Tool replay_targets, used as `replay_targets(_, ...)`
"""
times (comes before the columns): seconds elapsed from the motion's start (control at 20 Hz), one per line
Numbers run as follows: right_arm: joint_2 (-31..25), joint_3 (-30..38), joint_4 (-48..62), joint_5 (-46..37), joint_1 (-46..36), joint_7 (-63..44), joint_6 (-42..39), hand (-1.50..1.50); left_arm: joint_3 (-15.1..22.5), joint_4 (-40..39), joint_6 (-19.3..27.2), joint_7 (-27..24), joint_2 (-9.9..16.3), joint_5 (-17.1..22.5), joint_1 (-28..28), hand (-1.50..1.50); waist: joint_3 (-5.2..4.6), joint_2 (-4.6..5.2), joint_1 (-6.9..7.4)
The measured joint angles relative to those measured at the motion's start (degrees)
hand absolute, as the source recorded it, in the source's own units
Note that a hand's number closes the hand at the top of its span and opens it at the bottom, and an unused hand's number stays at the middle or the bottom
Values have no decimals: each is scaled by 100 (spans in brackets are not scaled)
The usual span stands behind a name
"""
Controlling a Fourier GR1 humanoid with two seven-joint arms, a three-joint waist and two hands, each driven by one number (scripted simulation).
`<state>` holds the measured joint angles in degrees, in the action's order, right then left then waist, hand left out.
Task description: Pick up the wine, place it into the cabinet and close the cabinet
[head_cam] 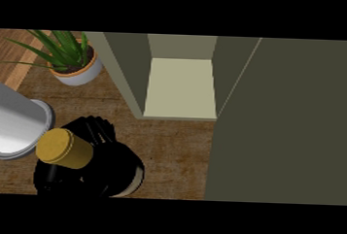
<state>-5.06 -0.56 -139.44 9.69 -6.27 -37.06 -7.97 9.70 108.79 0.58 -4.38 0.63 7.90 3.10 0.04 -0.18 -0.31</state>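
holding: a black hand (107, 155), low at the view's left, has its fingers (97, 128) curled around a dark wine bottle (64, 148) topped by a gold cap; which hand it is cannot be told from this view.
wine: seen from above over the wooden bench (172, 148), left of and below the cabinet's opening, outside it.
fixed object: a grey cylinder (14, 123) enters from the left edge, next to the bottle cap.
cabinet: its olive door (291, 123) stands open at right; the pale shelf (181, 87) inside shows between the side walls.
plant: a spiky green plant in a white pot (76, 69) sits at upper left, well apart from the hand.
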Motion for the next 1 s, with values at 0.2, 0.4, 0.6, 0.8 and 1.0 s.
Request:
replay_targets(0.2, 9, 41, 11, 17, 103, 115, -90, -150, 590, 93, 661, 371, -38, -72, -459, 150, 0, 3, -20)
replay_targets(0.4, 69, 57, 25, 45, 194, 224, -147, -150, 958, -65, 1380, 647, -53, -100, -1115, 150, 0, 8, -38)
replay_targets(0.6, 112, 38, 19, 57, 244, 248, -143, -150, 1296, -375, 2089, 855, -58, -66, -1747, 150, -2, 9, -49)
replay_targets(0.8, 48, 181, 40, 94, 260, 276, -240, -150, 1586, -551, 2673, 1042, -60, -178, -2242, 150, -1, 10, -40)
replay_targets(1.0, 41, 160, 52, 109, 50, 126, -156, -150, 1719, -780, 3129, 1169, -61, -275, -2650, 150, -3, 10, -29)
